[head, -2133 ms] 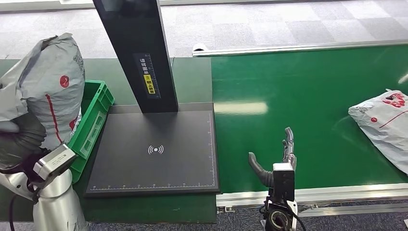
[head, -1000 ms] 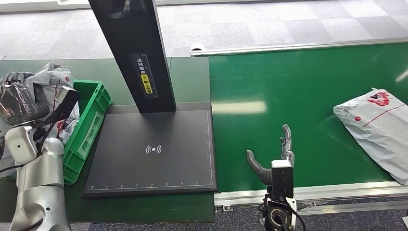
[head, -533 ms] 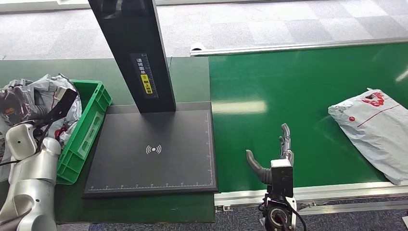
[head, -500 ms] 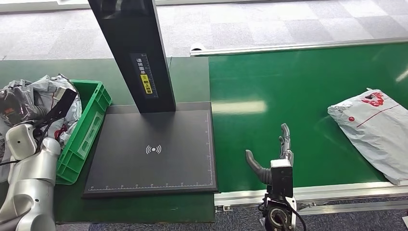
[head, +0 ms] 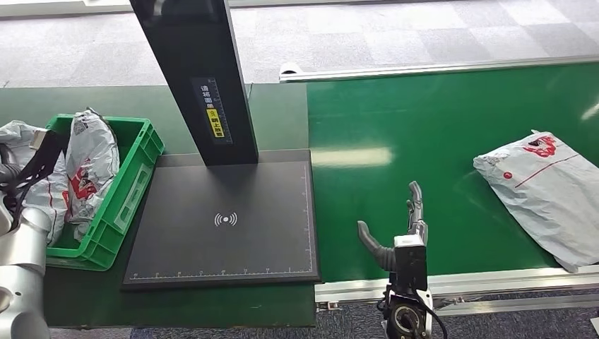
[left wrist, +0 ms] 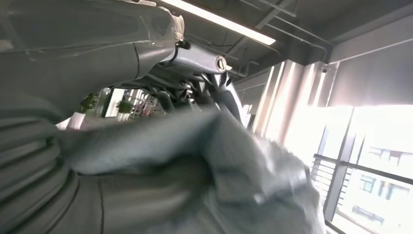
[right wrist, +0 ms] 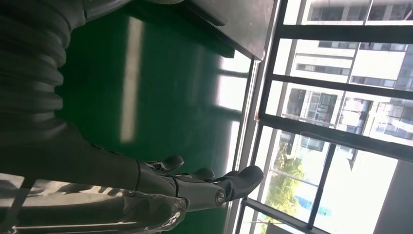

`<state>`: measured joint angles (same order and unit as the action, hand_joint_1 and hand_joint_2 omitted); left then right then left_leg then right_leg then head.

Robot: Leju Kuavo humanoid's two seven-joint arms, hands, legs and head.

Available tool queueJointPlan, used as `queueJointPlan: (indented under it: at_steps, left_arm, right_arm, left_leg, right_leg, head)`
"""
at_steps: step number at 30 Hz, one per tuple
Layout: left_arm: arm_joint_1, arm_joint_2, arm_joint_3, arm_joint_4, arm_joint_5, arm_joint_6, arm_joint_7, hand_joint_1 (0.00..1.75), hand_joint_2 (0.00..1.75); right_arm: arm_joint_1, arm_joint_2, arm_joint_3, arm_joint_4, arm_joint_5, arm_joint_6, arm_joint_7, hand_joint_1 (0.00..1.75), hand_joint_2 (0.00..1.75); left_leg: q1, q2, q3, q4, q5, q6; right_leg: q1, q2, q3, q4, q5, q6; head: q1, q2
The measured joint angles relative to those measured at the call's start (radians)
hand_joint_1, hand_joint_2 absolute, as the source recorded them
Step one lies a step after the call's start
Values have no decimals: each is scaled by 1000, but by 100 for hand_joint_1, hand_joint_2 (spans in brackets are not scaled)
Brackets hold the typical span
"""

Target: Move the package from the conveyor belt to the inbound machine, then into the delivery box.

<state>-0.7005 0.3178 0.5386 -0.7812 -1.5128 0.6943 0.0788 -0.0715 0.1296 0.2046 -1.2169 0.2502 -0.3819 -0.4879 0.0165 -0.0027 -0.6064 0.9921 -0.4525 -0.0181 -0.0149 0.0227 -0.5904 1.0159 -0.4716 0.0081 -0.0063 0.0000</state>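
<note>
A grey package [head: 88,166] with red marks stands in the green delivery box [head: 134,187] at the left. My left hand [head: 15,173] is at the box's far left side, low among the grey bags. In the left wrist view, grey package film [left wrist: 234,161] lies bunched against the palm, between the thumb and the dark fingers [left wrist: 216,90]. Another grey package [head: 547,191] lies on the green conveyor belt [head: 438,127] at the right. My right hand [head: 402,226] hangs over the belt's near edge with fingers [right wrist: 214,187] spread and nothing in it.
The black inbound machine plate [head: 226,219] with its tall black column [head: 194,78] stands between the box and the belt. A silver rail [head: 494,282] runs along the belt's near edge. Grey carpet lies beyond.
My left arm has come down and swung left, lowering the grey package from above into the green box. The package on the belt has drifted left. The right hand has stayed put.
</note>
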Motion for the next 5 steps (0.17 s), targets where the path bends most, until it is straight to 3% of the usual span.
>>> queueJointPlan:
  at_steps: [5]
  left_arm:
    - [-8,4,9,25,10,0,-10,0,175]
  right_arm:
    - [0,0,8,0,5,0,6,0,175]
  left_leg:
    - [0,0,0,0,0,0]
  right_leg:
    - [0,0,0,0,0,0]
  head:
    - [0,0]
